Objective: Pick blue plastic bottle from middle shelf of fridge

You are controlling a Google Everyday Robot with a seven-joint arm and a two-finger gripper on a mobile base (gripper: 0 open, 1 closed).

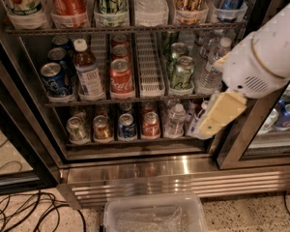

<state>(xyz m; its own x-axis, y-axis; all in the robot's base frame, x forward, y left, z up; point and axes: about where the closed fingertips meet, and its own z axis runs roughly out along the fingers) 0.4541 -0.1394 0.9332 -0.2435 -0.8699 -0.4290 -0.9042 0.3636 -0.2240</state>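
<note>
Top rack: soda cans and water bottles (pixel 67 1) stand in a row, upright, their upper parts cut off by the frame edge.

One level down: blue cans (pixel 53 79) at left, red cans (pixel 121 76) in a centre lane, green cans (pixel 182 71) further right, and clear water bottles (pixel 211 66) at the right end.

Lowest rack: small cans (pixel 102 127) in gold, blue and red stand side by side, with a small clear bottle (pixel 175 121) to their right.

The gripper (pixel 208 124) hangs at the right, in front of that rack's right end.

Behind the right-hand glass, more cans (pixel 286 115) are stacked.

Floor (pixel 251 214): speckled. A clear plastic bin (pixel 154 199) sits at bottom centre; black cables (pixel 19 211) lie tangled at the left.
</note>
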